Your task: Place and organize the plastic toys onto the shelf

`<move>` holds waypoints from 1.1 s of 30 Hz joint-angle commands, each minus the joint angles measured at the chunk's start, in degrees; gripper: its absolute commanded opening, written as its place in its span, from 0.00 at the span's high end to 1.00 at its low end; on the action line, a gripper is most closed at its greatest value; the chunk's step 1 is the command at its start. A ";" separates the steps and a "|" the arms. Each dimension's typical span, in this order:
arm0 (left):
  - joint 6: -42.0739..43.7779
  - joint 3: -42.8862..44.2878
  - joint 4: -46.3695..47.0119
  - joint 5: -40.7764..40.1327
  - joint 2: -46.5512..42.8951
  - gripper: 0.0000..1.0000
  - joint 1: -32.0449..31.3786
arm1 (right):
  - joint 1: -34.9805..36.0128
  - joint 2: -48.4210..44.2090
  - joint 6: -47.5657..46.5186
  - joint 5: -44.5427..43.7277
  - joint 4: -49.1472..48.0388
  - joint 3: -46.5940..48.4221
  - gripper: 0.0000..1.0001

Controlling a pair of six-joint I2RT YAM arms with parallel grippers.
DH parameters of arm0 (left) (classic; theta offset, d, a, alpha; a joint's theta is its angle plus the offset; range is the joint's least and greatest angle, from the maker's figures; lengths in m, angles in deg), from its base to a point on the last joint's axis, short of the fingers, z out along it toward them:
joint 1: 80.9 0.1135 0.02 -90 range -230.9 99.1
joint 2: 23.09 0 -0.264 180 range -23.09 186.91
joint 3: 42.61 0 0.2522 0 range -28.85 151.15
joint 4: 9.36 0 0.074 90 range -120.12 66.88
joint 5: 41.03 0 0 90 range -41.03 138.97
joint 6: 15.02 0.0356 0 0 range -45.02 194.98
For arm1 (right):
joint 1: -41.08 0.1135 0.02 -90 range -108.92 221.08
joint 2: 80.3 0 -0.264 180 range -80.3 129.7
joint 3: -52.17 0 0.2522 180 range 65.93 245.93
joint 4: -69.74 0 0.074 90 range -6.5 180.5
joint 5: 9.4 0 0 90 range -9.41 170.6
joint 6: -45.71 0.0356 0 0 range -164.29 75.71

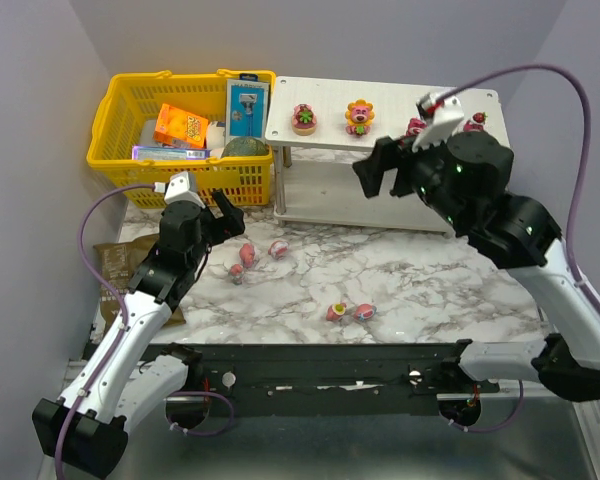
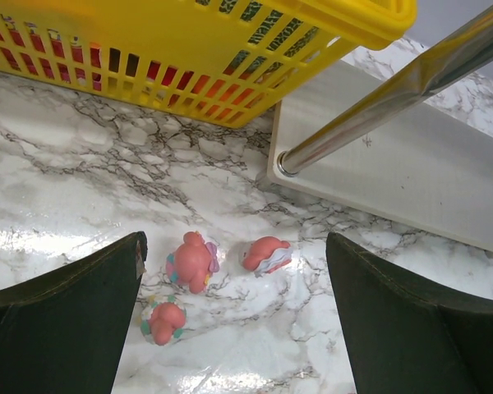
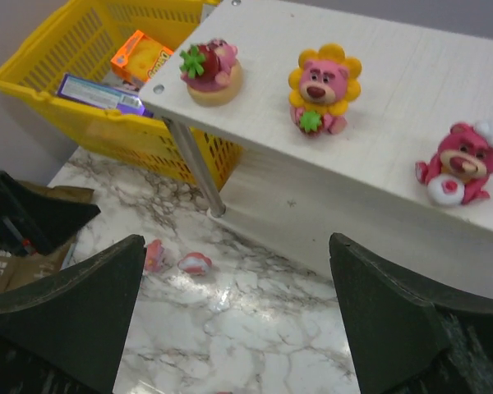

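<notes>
My left gripper (image 2: 234, 242) hangs wide open and empty, well above the marble. Three toys (image 2: 193, 261) lie toppled between its fingers, with the basket (image 2: 230, 49) edge and a shelf (image 2: 411, 172) leg just ahead. The biggest toy's long axis seems to run toward me. My right gripper (image 3: 236, 240) is spread and empty off the shelf's front edge. Four bears (image 3: 324, 86) stand upright on top, facing forward, bare board between them.
</notes>
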 commanded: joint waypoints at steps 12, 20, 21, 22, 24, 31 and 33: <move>0.62 -4.20 9.14 5.55 -0.96 0.01 -0.12 | 8.60 -19.76 16.34 9.65 -6.60 -53.41 0.05; 0.27 -3.32 7.29 6.69 0.62 0.01 -0.12 | 13.27 -16.24 21.27 3.33 -12.32 -64.14 0.00; 0.18 -3.15 7.12 6.87 0.71 0.01 -0.12 | 13.18 -15.98 21.88 3.15 -12.50 -64.94 0.00; 0.09 -3.15 7.12 7.04 1.06 0.01 -0.12 | 13.27 -15.89 22.23 2.63 -12.76 -65.55 0.00; -0.08 -3.15 6.85 7.05 1.32 0.01 -0.12 | 13.36 -15.80 22.76 2.54 -13.46 -67.83 0.00; -0.43 -2.97 6.76 6.96 2.12 0.01 -0.12 | 13.36 -15.36 24.17 1.05 -17.24 -72.76 0.02; -0.35 -2.80 6.68 7.05 2.29 0.01 -0.12 | 13.36 -14.57 24.87 0.61 -17.86 -73.12 0.04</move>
